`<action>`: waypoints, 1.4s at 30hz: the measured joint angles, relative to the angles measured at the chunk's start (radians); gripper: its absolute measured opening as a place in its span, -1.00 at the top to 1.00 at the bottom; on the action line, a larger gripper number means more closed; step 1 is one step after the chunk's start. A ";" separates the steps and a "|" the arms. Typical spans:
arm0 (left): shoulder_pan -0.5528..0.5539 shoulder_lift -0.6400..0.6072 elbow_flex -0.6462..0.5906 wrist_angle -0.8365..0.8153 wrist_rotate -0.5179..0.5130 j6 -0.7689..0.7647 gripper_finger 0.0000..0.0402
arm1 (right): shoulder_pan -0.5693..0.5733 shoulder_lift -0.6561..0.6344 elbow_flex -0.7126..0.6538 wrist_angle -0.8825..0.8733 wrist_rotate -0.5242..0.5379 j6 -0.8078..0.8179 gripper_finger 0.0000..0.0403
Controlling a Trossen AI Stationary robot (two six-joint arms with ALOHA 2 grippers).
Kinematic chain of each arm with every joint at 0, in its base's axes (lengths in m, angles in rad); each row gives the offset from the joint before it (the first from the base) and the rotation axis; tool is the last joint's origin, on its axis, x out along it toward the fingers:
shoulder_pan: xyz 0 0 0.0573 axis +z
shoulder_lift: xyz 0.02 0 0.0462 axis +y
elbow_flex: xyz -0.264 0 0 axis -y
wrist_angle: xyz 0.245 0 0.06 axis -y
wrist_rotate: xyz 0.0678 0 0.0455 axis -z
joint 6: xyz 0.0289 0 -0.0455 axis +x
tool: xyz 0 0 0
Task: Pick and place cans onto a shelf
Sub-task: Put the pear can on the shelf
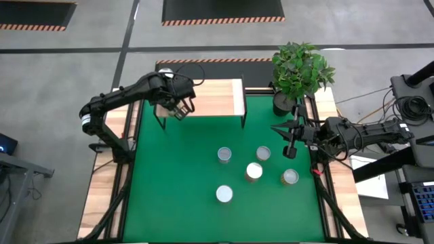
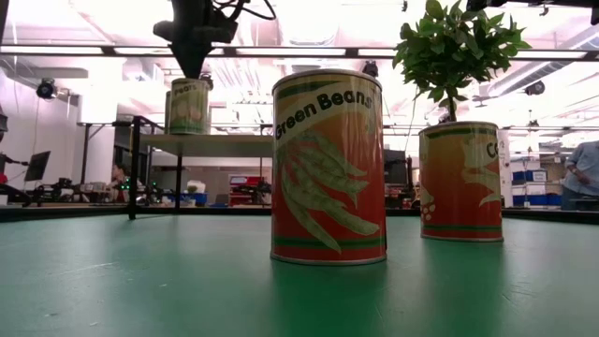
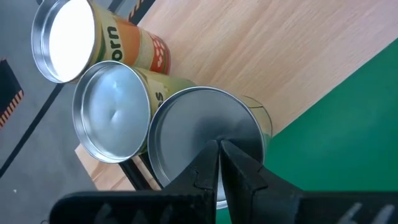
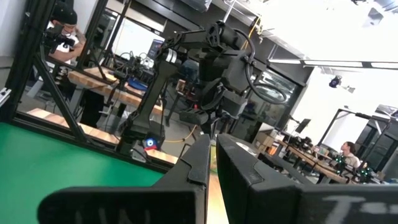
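I see my left gripper (image 1: 178,108) over the left end of the shelf (image 1: 217,98), fingers pressed together on nothing, just above the nearest of three cans (image 3: 205,134) crowded at that end, with most of the board bare to the right. My right gripper (image 1: 290,144) hangs closed and empty at the mat's (image 1: 176,183) right edge near the potted plant (image 1: 300,68), with a can (image 1: 263,154) just left of it. Five cans dot the mat's middle, leaving open green on the left, though the arm hides most of the shelf's cans from above.
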 joint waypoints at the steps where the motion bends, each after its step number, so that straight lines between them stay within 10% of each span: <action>1: 0.001 0.000 0.000 0.000 0.000 0.001 1.00 | 0.000 0.000 0.000 0.000 0.000 0.000 0.91; 22: 0.001 0.000 0.096 0.003 -0.007 -0.002 0.68 | 0.000 0.000 0.000 0.001 0.000 -0.003 0.91; 30: -0.039 0.018 0.109 0.250 0.115 0.010 0.77 | 0.000 0.000 0.000 0.001 0.000 -0.010 0.91; 42: -0.042 0.162 0.076 0.062 -0.014 -0.016 0.99 | 0.000 0.000 0.000 -0.003 0.000 -0.009 0.91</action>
